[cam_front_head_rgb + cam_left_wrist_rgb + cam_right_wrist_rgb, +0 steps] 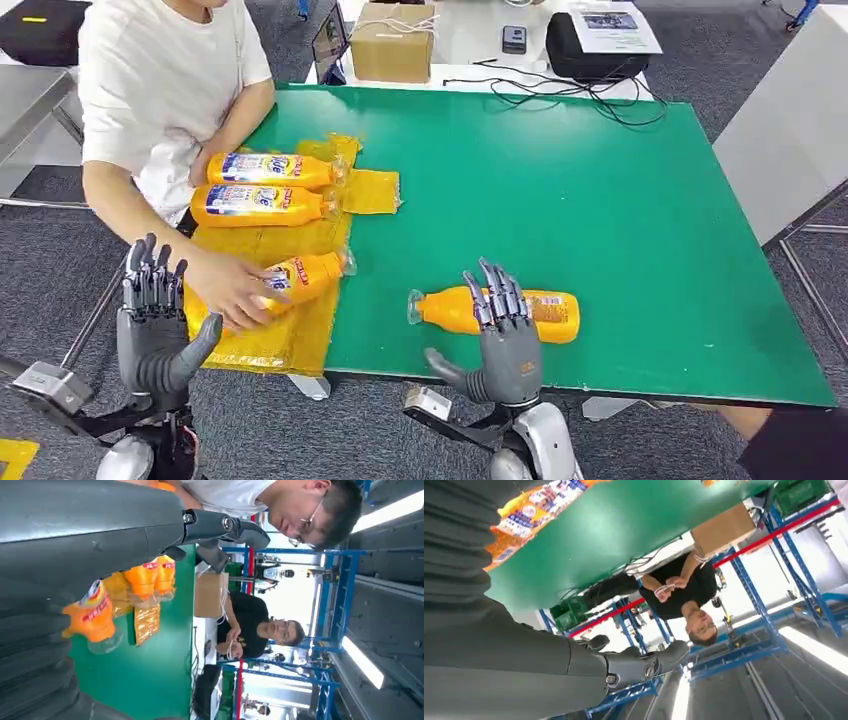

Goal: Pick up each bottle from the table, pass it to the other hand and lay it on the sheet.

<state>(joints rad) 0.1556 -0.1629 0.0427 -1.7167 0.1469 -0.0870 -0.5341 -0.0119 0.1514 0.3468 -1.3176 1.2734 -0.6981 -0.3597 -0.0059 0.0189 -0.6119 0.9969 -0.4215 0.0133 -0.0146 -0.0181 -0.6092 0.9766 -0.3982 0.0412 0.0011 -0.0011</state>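
An orange bottle [555, 314] lies on its side on the green table [600, 200] near the front edge, its cap end toward my left. My right hand [505, 330] is raised open just in front of it, fingers covering its middle, nothing held. The bottle's label [531, 507] appears close by in the right wrist view. Three more orange bottles [265, 170] [262, 205] [305, 277] lie on the yellow sheet [290, 335] at the table's left. My left hand [153, 330] is open and upright off the table's left front corner; the nearest bottle [95, 617] lies beyond it.
A person in a white shirt [165, 70] sits at the table's left, one hand [232, 288] resting on the nearest sheet bottle. A cardboard box [393, 42], a black bag [590, 50] and cables [560, 92] lie beyond the far edge. The table's right half is bare.
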